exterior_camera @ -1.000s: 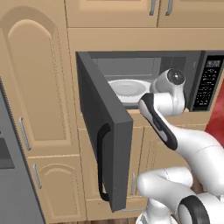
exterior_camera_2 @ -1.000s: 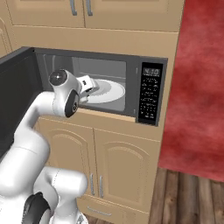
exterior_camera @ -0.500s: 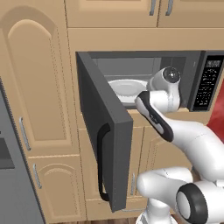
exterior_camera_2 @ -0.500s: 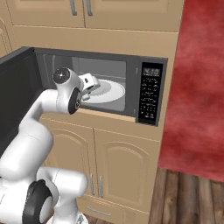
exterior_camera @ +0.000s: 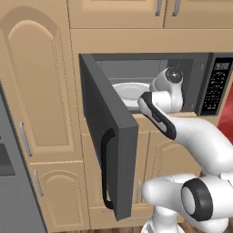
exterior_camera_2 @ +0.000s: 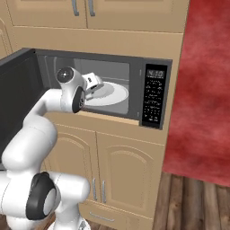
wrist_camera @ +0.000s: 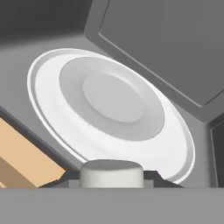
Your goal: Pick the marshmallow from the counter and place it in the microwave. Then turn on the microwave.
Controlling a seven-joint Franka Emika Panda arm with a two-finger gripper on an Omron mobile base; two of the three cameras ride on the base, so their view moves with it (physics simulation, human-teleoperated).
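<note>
Clamped between the pincer (wrist_camera: 112, 175) tips sits the marshmallow (wrist_camera: 112, 173), its off-white top showing at the bottom of the hand view, the jaws partly closed on its sides. It looks soft and very light, so I judge a gentle squeeze across its flanks suits it; harder pressure would likely squash it. Just past it lies the white round plate (wrist_camera: 175, 144), bare and wide, inside the microwave (exterior_camera_2: 155, 63). From the right base view the wrist is at the cavity mouth, above the plate's near edge. The cavity walls and ceiling stand close around; the door (exterior_camera: 107, 136) hangs swung wide to the left, leaving a free path straight back out.
</note>
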